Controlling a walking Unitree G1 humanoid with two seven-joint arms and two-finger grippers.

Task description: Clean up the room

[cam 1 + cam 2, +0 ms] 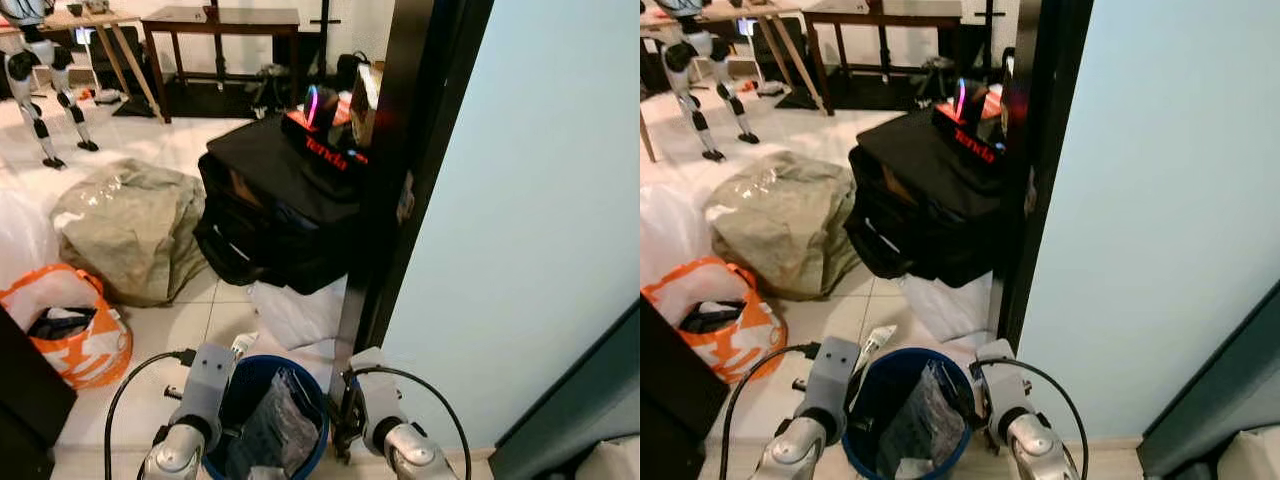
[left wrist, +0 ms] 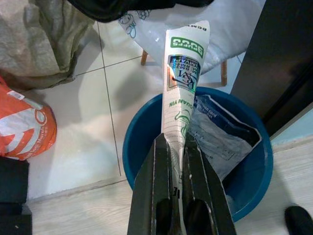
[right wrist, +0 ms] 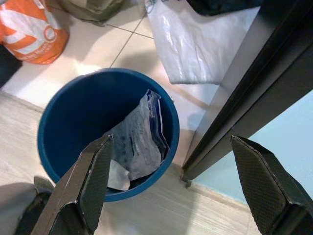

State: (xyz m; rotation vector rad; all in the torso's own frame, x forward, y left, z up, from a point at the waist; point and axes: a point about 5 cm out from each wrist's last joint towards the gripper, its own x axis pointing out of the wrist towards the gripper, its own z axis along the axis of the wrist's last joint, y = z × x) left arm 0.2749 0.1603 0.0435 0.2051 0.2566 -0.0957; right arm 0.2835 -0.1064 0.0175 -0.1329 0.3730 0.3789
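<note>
One item in hand: a folded white paper wrapper [image 2: 184, 73] w/ green print, pinched near its lower end by the left gripper [image 2: 177, 161], both black fingers closed flat on it; the free end stands up past the fingertips, over the far rim of the blue bin [image 2: 254, 161]. Judgement: very light, thin, creases easily, no real stiffness beyond the fold; not fragile; slightly glossy so could slip, but the present pinch low on the fold looks adequate; no re-grip needed before release.

Bin contents: a crumpled grey plastic bag [image 3: 139, 139] leaning against the right wall of the bin, soft and bulky, plus a scrap of paper at the bottom; room left on the left side for the wrapper.

Left arm pose: forearm low, bent in front of the body, wrist at the bin's left edge, wrapper tip just visible by the rim [image 1: 243, 345]. Right gripper [image 3: 181, 191]: fingers spread wide apart, holding nothing, hanging above the bin's right edge next to the black door frame [image 1: 395, 180].

Other clutter, floor beyond the bin: white plastic bag [image 1: 295, 315] just behind the bin; black bag [image 1: 275, 210] w/ router box on top; beige sack [image 1: 135, 225]; orange-and-white bag [image 1: 70, 325] well to the left.
</note>
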